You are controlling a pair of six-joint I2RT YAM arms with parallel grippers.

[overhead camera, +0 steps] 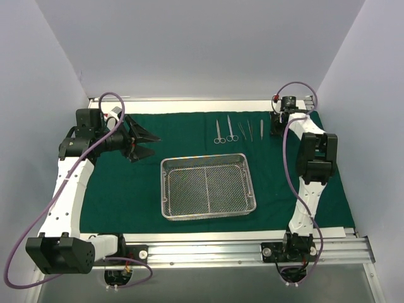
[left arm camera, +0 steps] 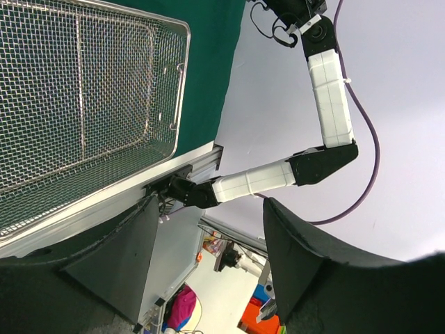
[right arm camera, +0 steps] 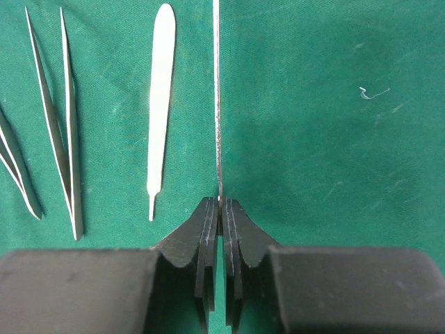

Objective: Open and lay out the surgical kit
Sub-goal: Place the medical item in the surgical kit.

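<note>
Right gripper (right arm camera: 220, 202), low at drape's (right arm camera: 313, 139) far edge, pinches slim instrument (right arm camera: 217, 104).

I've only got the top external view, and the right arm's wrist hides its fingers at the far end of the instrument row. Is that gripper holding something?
Observer: Yes. In the right wrist view the right gripper is shut on a thin steel instrument, seen edge-on.
Operator: What's the piece next to it?
Observer: A flat handle, rounded at its far end with a narrow stub at the near end. It lies apart from the held one.
Operator: Is the cloth clean there?
Observer: Not quite. A small loose thread lies on the green cloth, on the other side of the held instrument.
</note>
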